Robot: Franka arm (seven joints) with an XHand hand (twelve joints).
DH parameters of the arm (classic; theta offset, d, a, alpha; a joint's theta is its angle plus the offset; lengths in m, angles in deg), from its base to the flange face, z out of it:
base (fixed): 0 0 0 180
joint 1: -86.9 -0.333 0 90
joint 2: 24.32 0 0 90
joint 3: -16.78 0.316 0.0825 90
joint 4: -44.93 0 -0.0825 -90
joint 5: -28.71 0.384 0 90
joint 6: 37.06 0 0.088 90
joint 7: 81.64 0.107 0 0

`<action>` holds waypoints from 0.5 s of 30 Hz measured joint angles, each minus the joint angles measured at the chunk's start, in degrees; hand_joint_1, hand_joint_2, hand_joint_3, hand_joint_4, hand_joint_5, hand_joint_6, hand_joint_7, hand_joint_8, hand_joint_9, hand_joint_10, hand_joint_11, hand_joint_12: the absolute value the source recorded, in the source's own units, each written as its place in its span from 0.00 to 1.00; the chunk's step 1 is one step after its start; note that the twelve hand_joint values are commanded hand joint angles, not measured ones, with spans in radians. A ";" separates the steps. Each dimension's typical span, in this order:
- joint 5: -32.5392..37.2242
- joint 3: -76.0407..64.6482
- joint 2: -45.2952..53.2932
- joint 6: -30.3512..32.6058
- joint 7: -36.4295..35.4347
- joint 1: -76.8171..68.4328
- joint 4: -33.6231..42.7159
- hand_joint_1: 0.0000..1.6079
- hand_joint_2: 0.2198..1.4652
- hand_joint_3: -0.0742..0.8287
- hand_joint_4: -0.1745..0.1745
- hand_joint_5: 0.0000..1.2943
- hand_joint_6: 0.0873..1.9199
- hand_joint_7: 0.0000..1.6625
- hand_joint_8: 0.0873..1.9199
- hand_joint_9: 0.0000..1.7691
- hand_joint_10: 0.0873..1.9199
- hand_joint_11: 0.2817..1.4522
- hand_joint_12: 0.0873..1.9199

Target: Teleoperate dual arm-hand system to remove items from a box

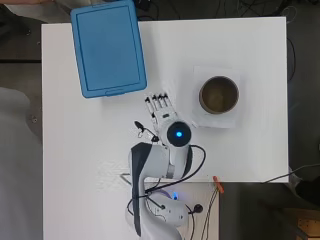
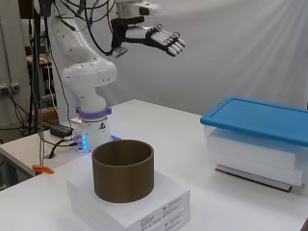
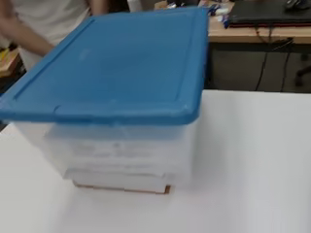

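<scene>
the white table point(image 1: 90, 150) carries a clear box point(image 2: 255, 154) with a blue lid point(image 1: 107, 47). a white packet point(image 2: 130, 207) lies apart from it, a brown cylinder point(image 1: 219, 94) on top.

bright, even light; soft faint shadows on the white table point(image 1: 90, 150); wrist view slightly blurred.

Brown round pot point(image 1: 219, 94) on white flat package point(image 2: 130, 206), white table point(image 1: 90, 150)

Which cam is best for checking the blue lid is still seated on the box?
Wrist view: the blue lid takes up its upper left, its rim sitting down over the clear box on the near side. Side view shows the lid at a slant, cut off at the right. Overhead shows only its top.
</scene>
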 joint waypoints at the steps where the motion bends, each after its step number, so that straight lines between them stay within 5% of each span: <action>1: 0.29 1.40 -0.19 0.27 -0.61 -0.30 -1.55 0.14 0.63 0.09 0.42 0.24 0.00 0.22 0.00 0.24 0.00 0.15 0.00; 7: 1.56 7.40 1.65 10.85 1.47 -1.46 -6.83 0.12 0.57 0.06 0.35 0.07 0.00 0.11 0.00 0.16 0.00 0.13 0.00; 11: 1.00 15.83 -1.64 18.76 15.81 -2.20 -13.08 0.19 0.58 0.08 0.34 0.05 0.00 0.09 0.00 0.14 0.00 0.11 0.00; 15: -4.27 22.69 -2.64 24.86 22.48 -2.20 -16.71 0.26 0.60 0.09 0.27 0.07 0.00 0.10 0.00 0.15 0.00 0.11 0.00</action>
